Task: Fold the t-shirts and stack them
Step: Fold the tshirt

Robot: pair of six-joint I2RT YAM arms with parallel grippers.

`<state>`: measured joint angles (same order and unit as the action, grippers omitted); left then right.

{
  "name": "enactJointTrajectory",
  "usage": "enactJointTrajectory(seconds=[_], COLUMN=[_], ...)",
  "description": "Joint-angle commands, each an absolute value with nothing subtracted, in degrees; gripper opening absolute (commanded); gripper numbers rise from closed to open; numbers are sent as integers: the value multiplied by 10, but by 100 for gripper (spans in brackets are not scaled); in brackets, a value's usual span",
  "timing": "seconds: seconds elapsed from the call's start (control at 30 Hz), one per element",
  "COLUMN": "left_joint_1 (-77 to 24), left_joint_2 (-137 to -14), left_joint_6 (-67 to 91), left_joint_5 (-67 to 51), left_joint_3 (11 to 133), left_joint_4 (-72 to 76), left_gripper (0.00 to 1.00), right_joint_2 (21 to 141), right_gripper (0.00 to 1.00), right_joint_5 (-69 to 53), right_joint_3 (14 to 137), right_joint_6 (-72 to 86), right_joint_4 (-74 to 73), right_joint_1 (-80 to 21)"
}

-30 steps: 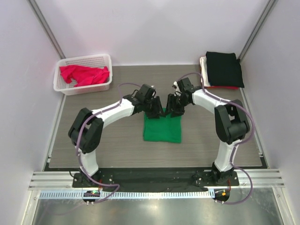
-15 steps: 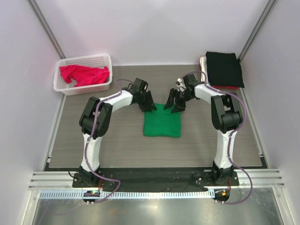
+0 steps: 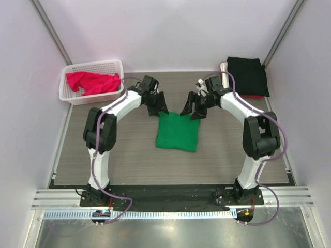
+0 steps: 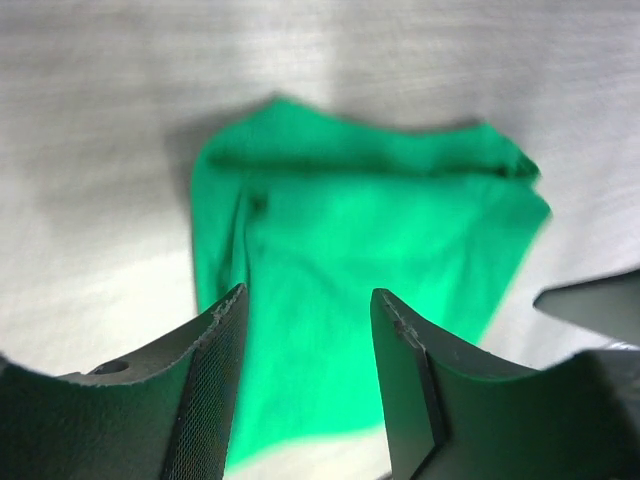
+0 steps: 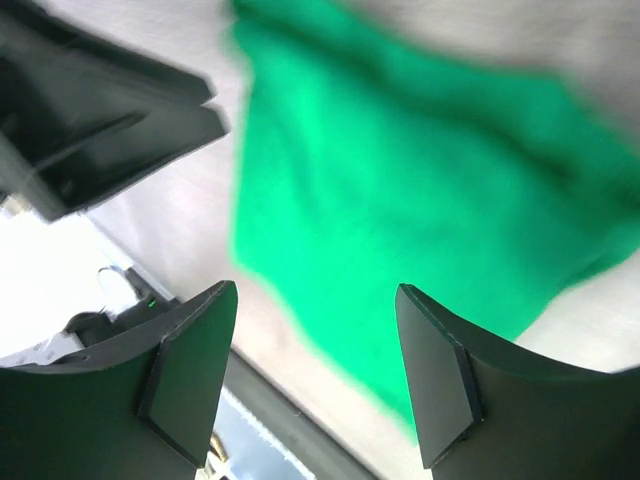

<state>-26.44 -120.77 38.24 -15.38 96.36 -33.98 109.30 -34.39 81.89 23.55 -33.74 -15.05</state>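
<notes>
The bright green t-shirt (image 3: 178,132) lies folded into a small rectangle on the table's middle; it also shows in the left wrist view (image 4: 370,240) and the right wrist view (image 5: 430,190). My left gripper (image 3: 159,107) hangs open and empty just above its far left corner. My right gripper (image 3: 195,108) hangs open and empty above its far right corner. A red-pink t-shirt (image 3: 93,82) lies crumpled in the white lattice basket (image 3: 93,98). A folded black t-shirt (image 3: 247,76) tops a stack at the far right, with white and red edges under it.
The basket stands at the table's far left corner. The stack sits at the far right corner by the wall. Metal frame posts run up both back corners. The arm bases sit at the near edge.
Both grippers have let go of the green shirt, lifted off and drawn back toward the far side and apart. The shirt now lies flat.
</notes>
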Motion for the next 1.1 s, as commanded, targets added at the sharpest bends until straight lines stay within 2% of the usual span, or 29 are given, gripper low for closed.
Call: enactJointTrajectory(seconds=[0.0,0.07,0.1,0.2,0.33,0.47,0.83,0.93,1.0,1.03,1.07], left_joint_1=[-266,-275,-279,-301,-346,-366,-339,-338,-339,-339,-339], left_joint_2=[-1105,-1072,-1044,-1002,-996,-1017,-1048,-1039,-1022,-1013,-1004], left_joint_6=[371,388,397,434,474,496,423,401,389,388,386], left_joint_5=[-150,-152,-157,-172,-185,-192,-68,-43,-54,-60,-67], left_joint_3=[939,877,854,756,667,638,603,618,628,639,646], left_joint_4=[-398,-389,-382,-328,-248,-202,-271,-307,-331,-339,-350], left_gripper=[54,54,54,52,52,50,46,46,47,51,54], right_joint_2=[994,968,958,929,936,960,922,878,836,815,770], right_gripper=[68,64,56,42,37,35,33,38,60,68,86], right_joint_5=[-347,-344,-336,-338,-332,-305,-283,-280,-257,-249,-239], right_joint_3=[756,716,673,590,531,506,396,391,409,418,429], right_joint_6=[271,296,306,354,368,341,280,272,275,278,282], right_joint_4=[-324,-304,-276,-208,-154,-152,-181,-217,-256,-265,-275], right_joint_1=[-193,-213,-227,-243,-254,-249,-188,-188,-188,-188,-188])
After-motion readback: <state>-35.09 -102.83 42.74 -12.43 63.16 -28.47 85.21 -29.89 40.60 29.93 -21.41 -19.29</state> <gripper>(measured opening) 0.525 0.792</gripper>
